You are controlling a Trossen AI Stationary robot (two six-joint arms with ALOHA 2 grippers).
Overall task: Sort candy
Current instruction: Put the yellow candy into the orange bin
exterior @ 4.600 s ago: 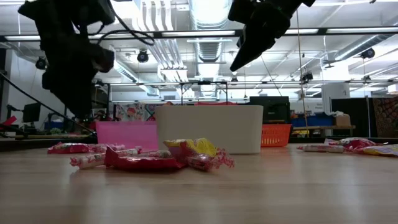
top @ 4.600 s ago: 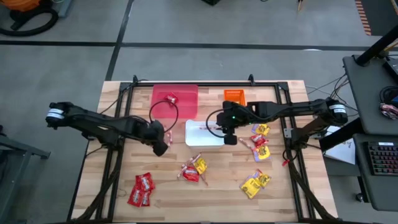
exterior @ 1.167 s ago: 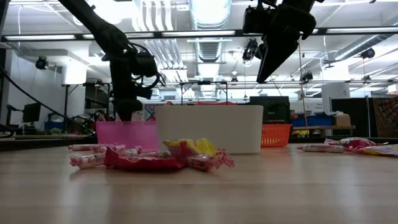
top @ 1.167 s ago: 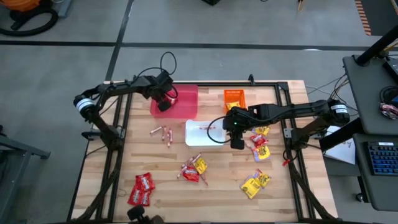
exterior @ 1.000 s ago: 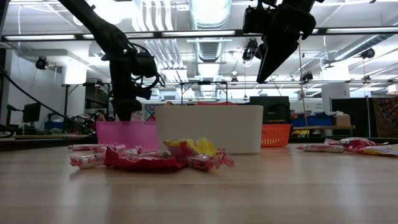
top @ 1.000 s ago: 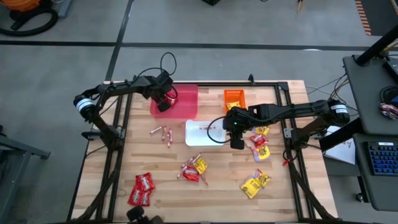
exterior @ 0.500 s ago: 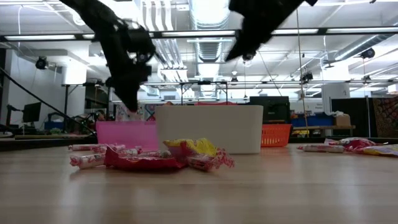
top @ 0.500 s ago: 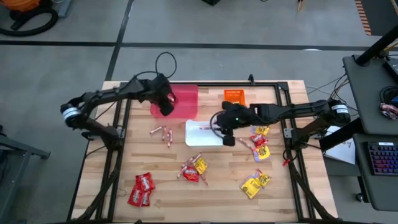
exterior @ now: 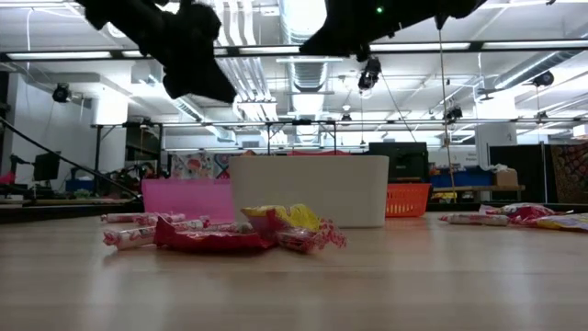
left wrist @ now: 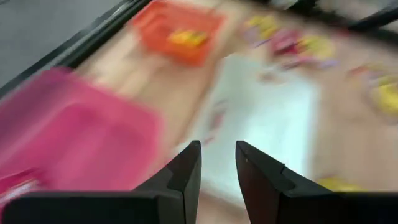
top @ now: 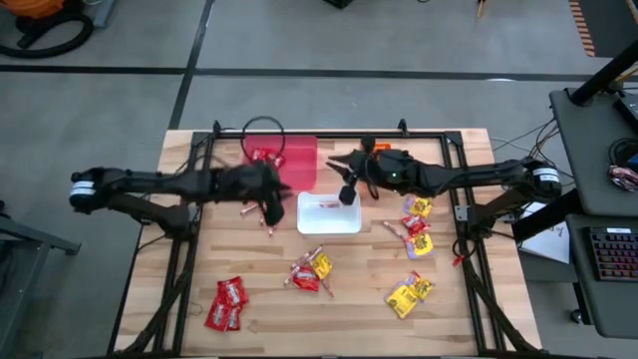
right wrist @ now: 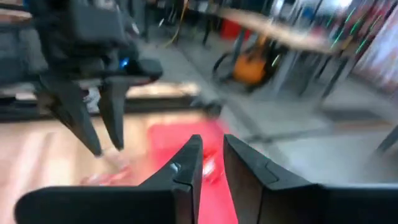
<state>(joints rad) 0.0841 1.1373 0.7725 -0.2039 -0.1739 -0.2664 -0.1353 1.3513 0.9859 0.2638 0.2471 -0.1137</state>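
We take the white bin (top: 329,213) as landmark. Left gripper (top: 271,207) hovers just off its left edge, fingers a narrow gap apart, nothing between them. The nearest loose candy — 2 or 3 red-and-white sticks (top: 255,211) — lies on the table right under and beside it, so the left arm is clearly nearer; their long axis we can't tell. Right gripper (top: 345,191) hangs over the bin's back edge, fingers nearly closed and empty, well apart from the yellow-orange packets (top: 416,208) right of the bin.
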